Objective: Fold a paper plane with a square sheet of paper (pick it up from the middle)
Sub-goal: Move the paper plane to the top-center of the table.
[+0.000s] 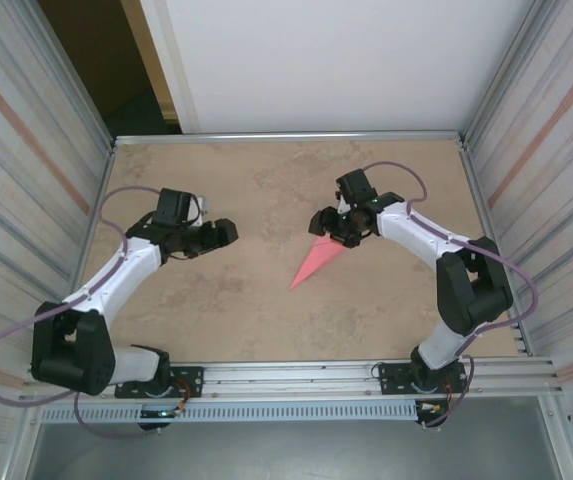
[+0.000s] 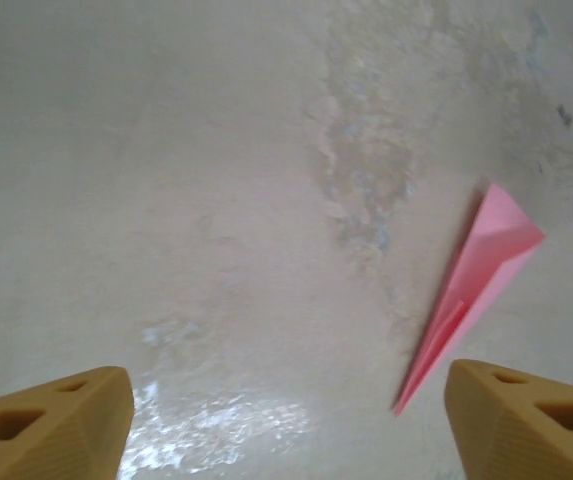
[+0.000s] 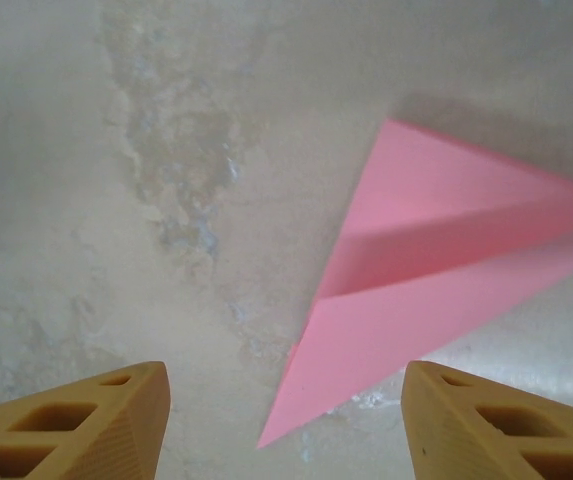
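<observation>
Top view: paper plane (image 1: 316, 263) lies on the worktop (image 1: 266, 180) just right of centre, nose toward lower left. Right hand (image 1: 324, 226) sits at its wide tail; left hand (image 1: 223, 234) well apart, centre left. Left wrist view: hand spread, empty; plane at right. Right wrist view: hand spread, pinching nothing; plane at right, one corner low between the tips.

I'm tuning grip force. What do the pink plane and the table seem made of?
The paper plane looks like thin matte pink paper: crisp creases, flat overlapping layers. The table looks like smooth beige laminate or stone, mottled, with a faint glare patch; which is unclear.
</observation>
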